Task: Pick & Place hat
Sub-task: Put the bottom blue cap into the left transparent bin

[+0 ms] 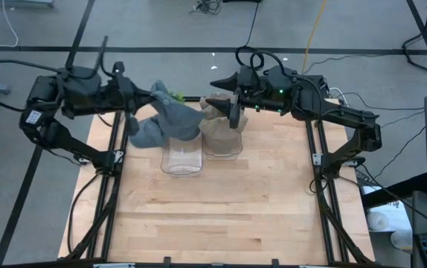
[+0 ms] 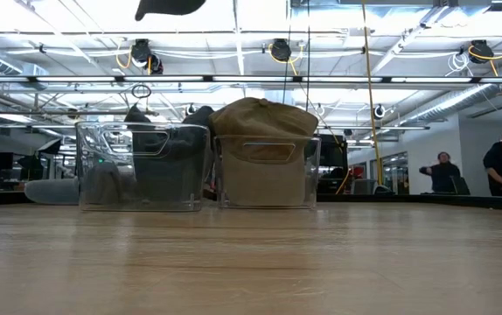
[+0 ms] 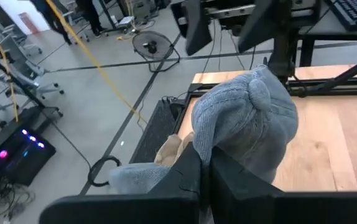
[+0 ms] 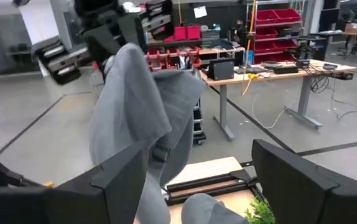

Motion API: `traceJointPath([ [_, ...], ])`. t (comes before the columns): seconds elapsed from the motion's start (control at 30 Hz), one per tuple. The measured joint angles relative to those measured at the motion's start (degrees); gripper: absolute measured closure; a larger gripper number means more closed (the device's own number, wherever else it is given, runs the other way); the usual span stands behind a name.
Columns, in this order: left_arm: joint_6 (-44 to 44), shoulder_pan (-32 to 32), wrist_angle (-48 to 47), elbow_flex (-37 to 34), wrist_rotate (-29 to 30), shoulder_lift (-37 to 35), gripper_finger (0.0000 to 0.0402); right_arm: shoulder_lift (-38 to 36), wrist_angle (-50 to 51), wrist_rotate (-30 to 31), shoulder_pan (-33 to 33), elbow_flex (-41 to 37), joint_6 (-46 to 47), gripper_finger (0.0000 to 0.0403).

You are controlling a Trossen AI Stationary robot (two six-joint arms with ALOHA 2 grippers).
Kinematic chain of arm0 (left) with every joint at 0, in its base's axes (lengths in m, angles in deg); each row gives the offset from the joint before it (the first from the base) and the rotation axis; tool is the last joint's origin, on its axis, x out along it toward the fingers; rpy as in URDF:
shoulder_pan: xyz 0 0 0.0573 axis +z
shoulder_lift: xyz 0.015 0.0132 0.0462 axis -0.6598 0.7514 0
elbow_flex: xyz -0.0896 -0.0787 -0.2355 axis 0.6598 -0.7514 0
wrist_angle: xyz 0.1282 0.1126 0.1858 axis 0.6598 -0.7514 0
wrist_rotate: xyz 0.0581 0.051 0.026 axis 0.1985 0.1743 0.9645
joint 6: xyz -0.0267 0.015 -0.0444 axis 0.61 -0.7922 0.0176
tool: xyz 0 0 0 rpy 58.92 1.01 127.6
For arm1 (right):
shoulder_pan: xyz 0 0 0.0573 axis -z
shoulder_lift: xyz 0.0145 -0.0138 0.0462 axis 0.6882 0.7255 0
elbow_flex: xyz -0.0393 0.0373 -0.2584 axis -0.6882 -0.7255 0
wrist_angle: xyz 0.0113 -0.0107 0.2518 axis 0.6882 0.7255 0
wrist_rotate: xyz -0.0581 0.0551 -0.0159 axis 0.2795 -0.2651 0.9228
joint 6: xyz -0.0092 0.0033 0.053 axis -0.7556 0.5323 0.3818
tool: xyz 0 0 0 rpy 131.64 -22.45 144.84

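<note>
Hat hangs from your clenched left gripper above the desk's far edge, over the empty clear bin, so the pick is done and the drop remains. Your right gripper stands released just beside it, over the tan-filled bin. You have open desk on the near side, little between the grippers.

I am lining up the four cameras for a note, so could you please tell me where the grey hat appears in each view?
High view: grey hat hangs from the left claw, above the left clear bin.
Low view: only a dark shape at the top edge, left of centre.
Left wrist view: centre, hat pinched in the shut claw.
Right wrist view: hat hangs left of centre.
Shared landmark: the wooden table.
</note>
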State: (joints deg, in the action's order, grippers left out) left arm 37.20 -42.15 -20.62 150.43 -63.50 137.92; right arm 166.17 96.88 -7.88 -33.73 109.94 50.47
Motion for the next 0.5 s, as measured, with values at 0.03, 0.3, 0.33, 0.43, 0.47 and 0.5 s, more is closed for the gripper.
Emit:
traceJointPath([
  [0.03,-0.18,0.00,0.38,0.01,-0.15,0.43,0.0396,-0.04,-0.04,0.02,-0.11,0.00,0.61,0.0130],
  [0.3,-1.59,0.00,4.42,-0.02,-2.05,5.96,0.0396,-0.48,0.00,-0.09,-0.17,0.00,5.10,0.0131],
  [0.33,-2.07,0.00,5.46,-0.01,-2.26,6.43,0.0396,-0.52,0.04,-0.25,-0.18,0.00,5.51,0.0131],
  [0.43,-2.84,0.00,7.46,-0.01,-2.53,8.22,0.0396,-0.43,0.87,-4.39,-0.13,0.00,7.47,0.0131],
  [0.47,-2.87,0.02,7.86,-0.01,-2.53,8.61,0.0396,-0.36,1.06,-5.75,-0.15,0.00,7.94,0.0131],
  [0.5,-2.87,0.02,7.60,-0.06,-2.51,8.82,0.0396,-0.35,1.29,-6.38,-0.16,0.00,8.37,0.0131],
])
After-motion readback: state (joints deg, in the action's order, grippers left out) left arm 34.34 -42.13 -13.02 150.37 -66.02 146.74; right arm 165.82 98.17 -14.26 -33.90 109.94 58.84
